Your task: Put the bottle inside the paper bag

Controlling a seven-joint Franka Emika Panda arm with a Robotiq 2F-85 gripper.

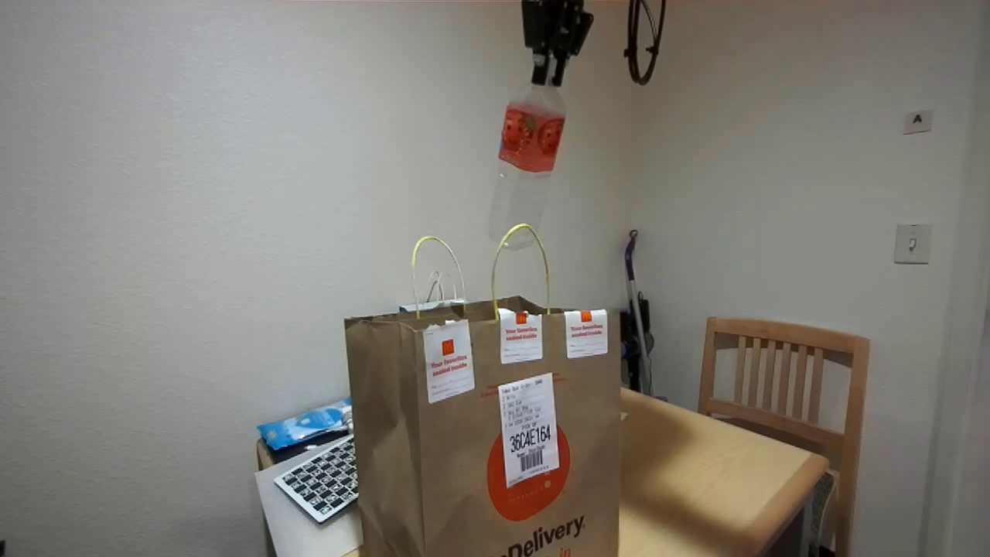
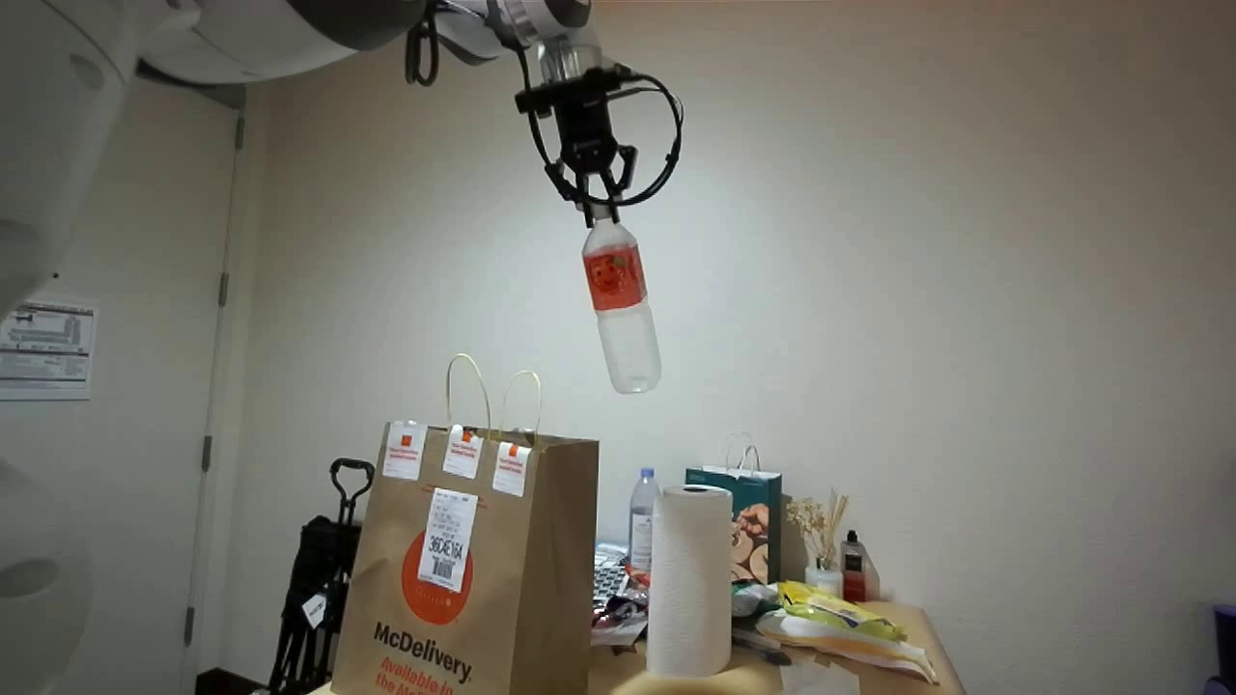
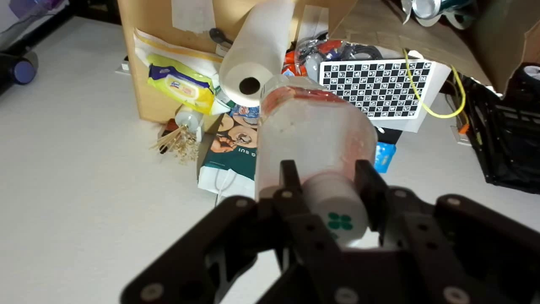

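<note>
The bottle (image 1: pixel 526 139), clear with a red-orange label, hangs tilted in the air in both exterior views (image 2: pixel 615 280). My gripper (image 1: pixel 547 76) is shut on its white cap and neck, as the wrist view (image 3: pixel 327 169) shows. The tall brown paper bag (image 1: pixel 479 433) stands open-topped on the table with two loop handles up. In an exterior view the bottle's base is above the bag (image 2: pixel 555 560) and right of its opening. In the other picture from outside, the base shows behind a handle. In the wrist view the bag's opening (image 3: pixel 392 33) is at the upper right, away from the bottle (image 3: pixel 312 131).
A paper towel roll (image 2: pixel 689 579) stands beside the bag. Behind it are a blue-capped bottle (image 2: pixel 642 516) and a green gift bag (image 2: pixel 753 521). A yellow wipes pack (image 2: pixel 835 610), a vase (image 2: pixel 824 577) and a checkered board (image 3: pixel 377 86) lie around. A wooden chair (image 1: pixel 781 379) stands by the table.
</note>
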